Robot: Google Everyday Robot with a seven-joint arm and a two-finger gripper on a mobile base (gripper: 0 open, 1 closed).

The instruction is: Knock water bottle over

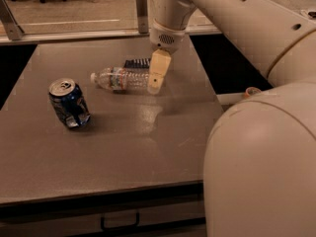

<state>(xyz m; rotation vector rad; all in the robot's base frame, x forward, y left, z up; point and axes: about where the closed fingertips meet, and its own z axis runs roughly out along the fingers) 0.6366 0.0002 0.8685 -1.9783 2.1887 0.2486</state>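
Observation:
The water bottle (121,79), clear and ribbed with a white-and-red label band, lies on its side on the brown table (128,147), its white cap pointing left. My gripper (154,78) hangs from the cream arm at the bottle's right end, its tip low by the bottle's base. A dark ribbed part (137,63) shows just behind the bottle, beside the gripper.
A dented blue soda can (69,103) stands upright to the bottle's front left. My large cream arm and body (261,157) fill the right side of the view. A railing (74,33) runs along the table's far edge. A drawer handle (119,223) shows below the front edge.

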